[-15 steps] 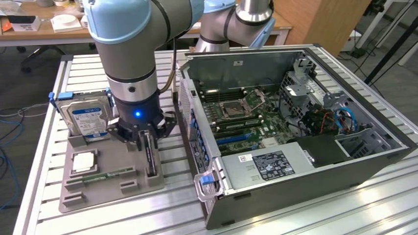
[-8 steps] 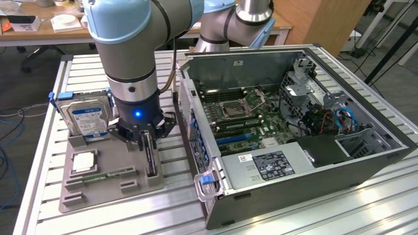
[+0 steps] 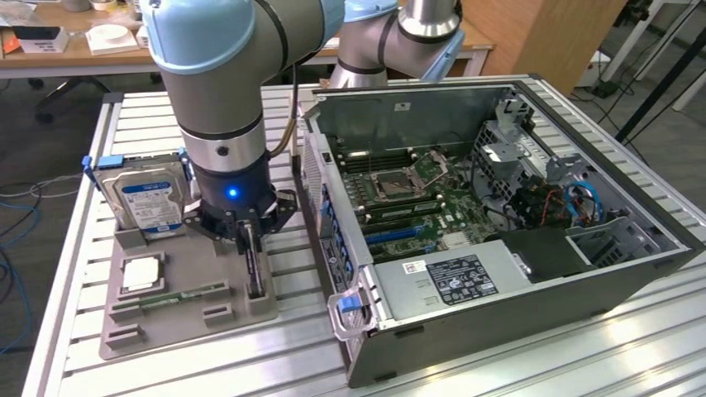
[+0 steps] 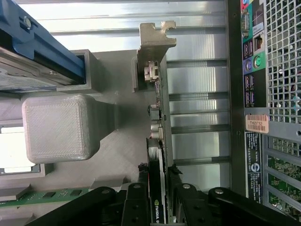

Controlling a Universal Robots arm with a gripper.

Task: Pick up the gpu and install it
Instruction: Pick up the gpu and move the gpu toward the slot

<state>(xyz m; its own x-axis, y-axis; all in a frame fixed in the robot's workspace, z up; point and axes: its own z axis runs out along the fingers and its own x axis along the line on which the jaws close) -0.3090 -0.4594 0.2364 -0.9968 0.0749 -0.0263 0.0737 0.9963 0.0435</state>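
The computer case (image 3: 551,310) is lying open on the table, at 3 o'clock from the parts tray, and its board is showing no card fitted yet, so the install is, by my reading, wholly left to do. The grey tray (image 3: 177,331) is holding its parts: the hard drive (image 3: 149,198) at 12 o'clock, the memory stick (image 3: 165,295) at 6 o'clock. The gpu (image 3: 257,277) is sitting in its slot along the tray's 3 o'clock edge, not lifted. It is standing on one long edge, thin face up. In the exterior view its long axis is running from 12 to 6 o'clock, parallel to the case's rear panel. The gripper (image 4: 157,182) is straddling the card's upper edge. It is clenched on the card, so the pickup looks begun but not done. The silvery bracket (image 4: 156,40) is pointing toward the hard drive's end, about 12 o'clock.
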